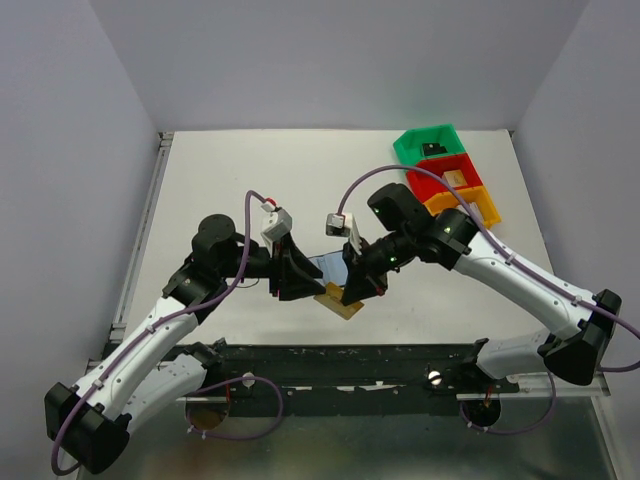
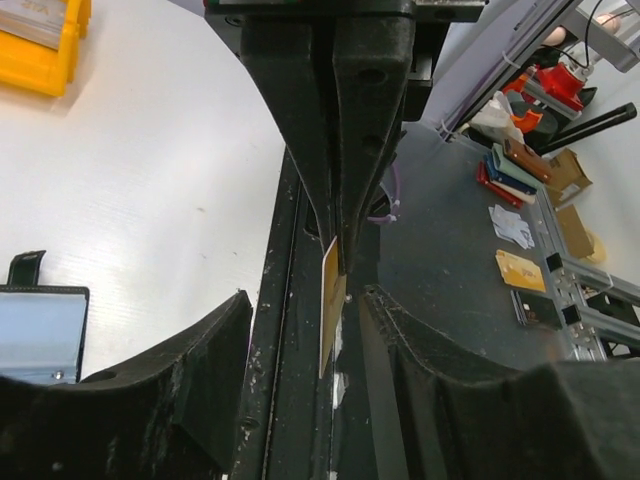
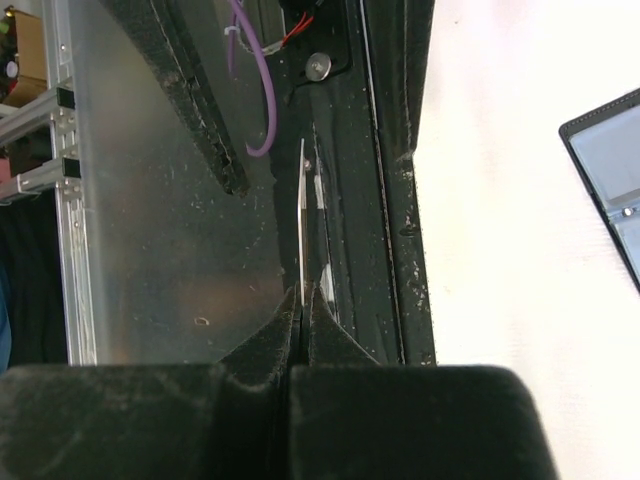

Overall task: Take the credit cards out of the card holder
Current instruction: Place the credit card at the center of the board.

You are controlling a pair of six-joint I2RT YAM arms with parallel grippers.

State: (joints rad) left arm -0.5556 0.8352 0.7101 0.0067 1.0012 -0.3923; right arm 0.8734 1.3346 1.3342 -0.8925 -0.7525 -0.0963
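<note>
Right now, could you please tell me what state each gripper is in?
Left gripper: open, straddling the gold card without gripping it.
Right gripper: shut on the gold card.

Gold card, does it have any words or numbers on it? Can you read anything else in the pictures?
No text can be read anywhere.
gold card: face too small from above, edge-on in both wrist views.
card holder: plain pockets, no print shows.
green bin, red bin, orange bin: contents too small.
yellow packet off the table: blurred.
</note>
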